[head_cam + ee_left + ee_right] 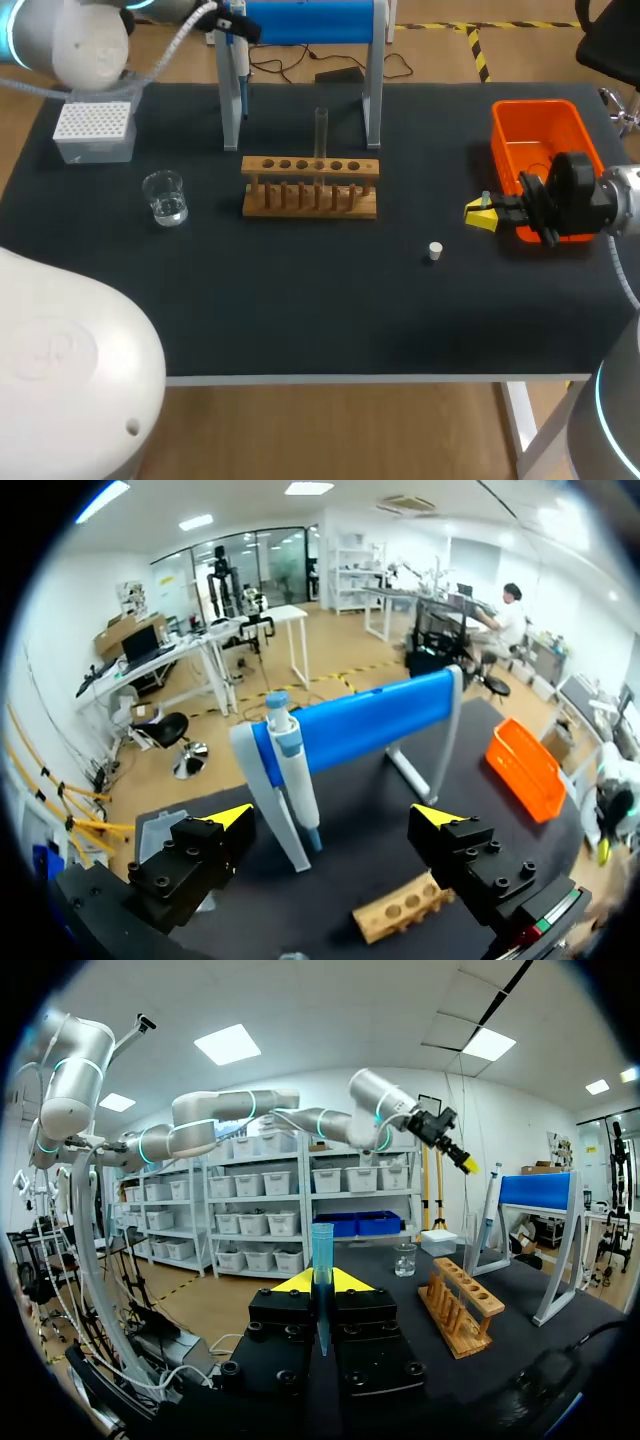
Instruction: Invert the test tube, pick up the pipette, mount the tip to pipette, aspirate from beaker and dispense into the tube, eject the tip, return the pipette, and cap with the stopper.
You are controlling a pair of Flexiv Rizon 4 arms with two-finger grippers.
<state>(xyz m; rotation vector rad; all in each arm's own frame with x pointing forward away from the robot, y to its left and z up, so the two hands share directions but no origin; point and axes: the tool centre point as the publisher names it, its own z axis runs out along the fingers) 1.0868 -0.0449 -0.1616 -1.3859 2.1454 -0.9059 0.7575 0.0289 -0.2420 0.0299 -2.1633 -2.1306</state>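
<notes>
Left gripper: fingers spread, pipette ahead between them, untouched. Right gripper: clamped on tip.

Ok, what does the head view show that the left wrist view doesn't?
Only the head view: the beaker, the white stopper and the test tube standing in the wooden rack. Only the left wrist view: the left gripper with its yellow-tipped fingers open. Both: the pipette on its blue stand, the wooden rack and the orange bin.
</notes>
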